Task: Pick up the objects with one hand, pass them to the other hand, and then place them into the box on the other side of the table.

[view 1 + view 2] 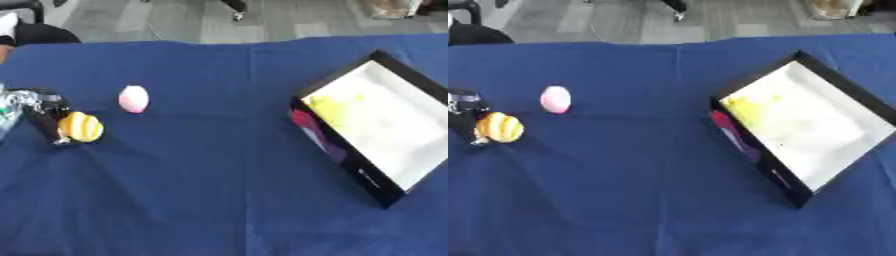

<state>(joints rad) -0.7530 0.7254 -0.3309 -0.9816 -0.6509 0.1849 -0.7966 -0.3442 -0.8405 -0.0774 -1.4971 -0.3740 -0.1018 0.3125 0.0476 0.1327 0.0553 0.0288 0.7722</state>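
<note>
Blue cloth covers your desk, its near edge bare and lightly creased. At mid-depth on your left, your left hand comes in from the view's edge with its dark fingers curled against a yellow-and-orange striped ball; whether the ball is clear of the cloth cannot be told. Just beyond and beside it lies a pink egg-shaped object, apart from the hand. On your right sits the black-walled box, tilted askew, its white floor carrying a yellow smear or item too blurred to name. Your right hand shows in neither view. Likely risks: a round ball could roll from the fingers during the pass, a drifting wrist could nudge the pink object, and a low carry could catch the box's near wall.
</note>
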